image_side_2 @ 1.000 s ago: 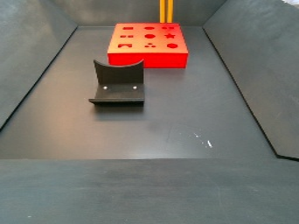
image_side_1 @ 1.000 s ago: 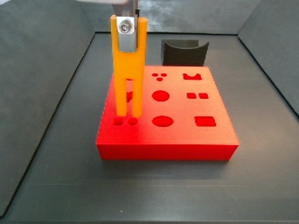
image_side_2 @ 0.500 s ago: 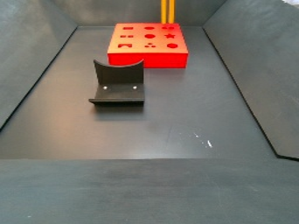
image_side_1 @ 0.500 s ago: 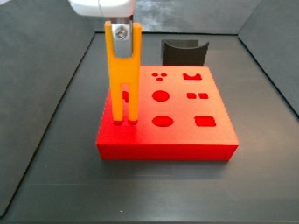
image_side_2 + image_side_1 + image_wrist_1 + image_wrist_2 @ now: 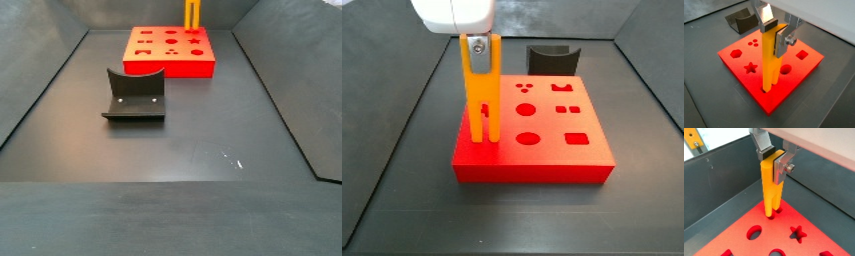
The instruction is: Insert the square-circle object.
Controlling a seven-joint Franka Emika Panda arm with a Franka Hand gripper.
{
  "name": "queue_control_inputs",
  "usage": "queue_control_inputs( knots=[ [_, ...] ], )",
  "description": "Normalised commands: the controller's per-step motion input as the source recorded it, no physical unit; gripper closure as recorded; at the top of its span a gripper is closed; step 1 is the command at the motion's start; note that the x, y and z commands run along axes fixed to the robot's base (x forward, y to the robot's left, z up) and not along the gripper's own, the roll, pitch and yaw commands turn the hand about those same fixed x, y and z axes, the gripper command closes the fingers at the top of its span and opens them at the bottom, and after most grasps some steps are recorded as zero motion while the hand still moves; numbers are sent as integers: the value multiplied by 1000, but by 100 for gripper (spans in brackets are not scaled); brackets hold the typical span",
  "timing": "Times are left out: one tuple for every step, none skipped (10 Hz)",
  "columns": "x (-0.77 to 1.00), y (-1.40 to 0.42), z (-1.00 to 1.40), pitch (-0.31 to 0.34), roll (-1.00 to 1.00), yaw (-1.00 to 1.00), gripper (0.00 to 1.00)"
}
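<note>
The square-circle object (image 5: 482, 90) is a tall orange-yellow bar with two prongs. It stands upright on the red block (image 5: 543, 168), with its prong tips at the mouths of two holes near the block's left edge. My gripper (image 5: 480, 40) is shut on the bar's top end. Both wrist views show the silver fingers (image 5: 782, 41) clamped on either side of the bar (image 5: 769, 62), with the gripper (image 5: 771, 162) above the block (image 5: 747, 220). In a side view the bar (image 5: 193, 12) shows only at the block's far edge (image 5: 167, 68).
The dark fixture (image 5: 134, 95) (image 5: 552, 58) stands on the floor apart from the block; it also shows behind the block and in a wrist view (image 5: 741, 21). Grey walls enclose the dark floor (image 5: 201, 180). The block has several other shaped holes (image 5: 576, 138).
My gripper has come down with the bar. The bar's top sits lower and its prongs have come down to the mouths of the block's holes.
</note>
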Motion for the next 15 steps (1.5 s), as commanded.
queue_control_inputs(
  knots=[
    [0,69,0,-93,0,0,100],
    [0,26,-60,-76,3,0,100],
    [0,0,-83,-77,0,0,100],
    [0,49,-151,-106,0,0,100],
    [0,0,-154,-93,0,0,100],
    [0,0,-171,-90,0,-31,100],
    [0,0,-206,-101,0,-37,100],
    [0,0,-191,-83,0,-49,100],
    [0,11,-143,-51,0,-66,100],
    [157,97,-71,-6,0,-114,100],
    [251,106,-34,0,7,-129,100],
    [154,20,-31,0,7,-103,100],
    [0,0,-80,0,0,-126,100],
    [-26,-9,-80,0,7,-131,100],
    [0,0,0,0,0,-14,100]
  ],
)
